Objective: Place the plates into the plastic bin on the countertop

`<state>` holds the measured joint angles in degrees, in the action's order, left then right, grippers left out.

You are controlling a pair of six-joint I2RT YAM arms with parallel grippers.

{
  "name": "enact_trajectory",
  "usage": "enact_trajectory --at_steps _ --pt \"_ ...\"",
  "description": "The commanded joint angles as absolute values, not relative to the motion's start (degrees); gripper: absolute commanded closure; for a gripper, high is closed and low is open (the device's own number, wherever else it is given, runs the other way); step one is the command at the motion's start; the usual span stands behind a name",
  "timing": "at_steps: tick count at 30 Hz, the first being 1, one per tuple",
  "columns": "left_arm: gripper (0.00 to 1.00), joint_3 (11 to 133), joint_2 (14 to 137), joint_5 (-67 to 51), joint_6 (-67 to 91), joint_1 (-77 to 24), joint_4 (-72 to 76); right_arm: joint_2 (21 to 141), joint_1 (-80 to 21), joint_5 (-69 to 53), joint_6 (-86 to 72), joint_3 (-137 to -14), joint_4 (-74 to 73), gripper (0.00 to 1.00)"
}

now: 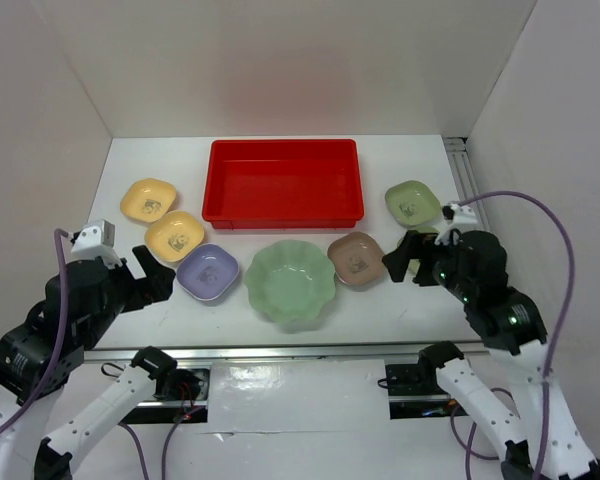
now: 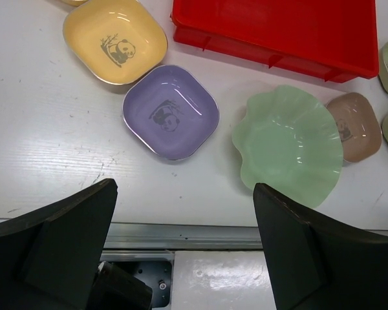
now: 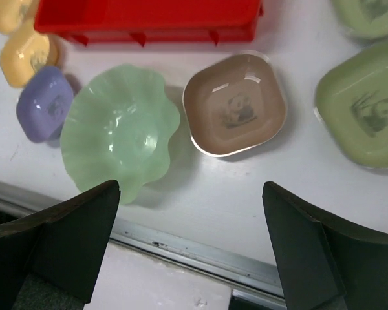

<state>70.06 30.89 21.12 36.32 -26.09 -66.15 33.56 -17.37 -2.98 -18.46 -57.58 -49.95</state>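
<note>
Nearest me, the black left gripper [image 1: 155, 275] and right gripper [image 1: 408, 262] hung wide open, holding nothing. Between them on the white countertop [image 1: 160, 325] sat the large pale green scalloped dish [image 1: 291, 283], probably stiff, slick and breakable, best pinched at its rim. The shallow red plastic bin [image 1: 280, 146] lay at its twelve o'clock.

Matte white table [image 1: 170, 155], enclosed on three sides by plain white panels: rear wall [image 1: 300, 60], left wall [image 1: 30, 120], right wall [image 1: 560, 100]. An aluminium rail [image 1: 280, 352] runs along the near table edge. A slotted aluminium profile [image 1: 464, 175] lines the right edge. Lighting is even and diffuse.
</note>
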Motion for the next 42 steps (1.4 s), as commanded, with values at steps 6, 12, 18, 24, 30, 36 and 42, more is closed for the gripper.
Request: enact_trajectory --at_steps 6,12,18,24,30,36,42 --pt "0.0 67.42 32.26 21.62 37.0 -26.28 -62.14 42.88 -17.57 -13.97 -22.06 -46.94 -32.18 0.06" --pt "0.0 66.27 32.26 21.62 37.52 -26.28 -60.91 53.16 -31.87 -2.22 -22.06 -46.93 -26.81 0.07" --pt "0.0 65.74 32.26 21.62 37.53 -26.28 -60.38 62.13 -40.69 7.73 -24.96 -45.71 -21.1 0.06" --pt "0.0 65.74 31.55 21.62 37.0 -26.28 -60.38 65.03 -40.69 8.26 -25.49 -43.42 -16.62 0.1" --pt "0.0 65.21 30.41 21.62 37.0 -26.28 -59.85 67.85 -42.19 6.24 -27.16 -40.0 -11.87 0.18" --pt "0.0 65.21 30.41 21.62 37.0 -26.28 -59.85 70.92 -42.71 5.36 -28.21 -38.15 -8.44 0.22" --pt "0.0 65.21 30.41 21.62 37.0 -26.28 -59.85 72.95 -43.77 4.83 -29.27 -37.0 -5.28 0.26"
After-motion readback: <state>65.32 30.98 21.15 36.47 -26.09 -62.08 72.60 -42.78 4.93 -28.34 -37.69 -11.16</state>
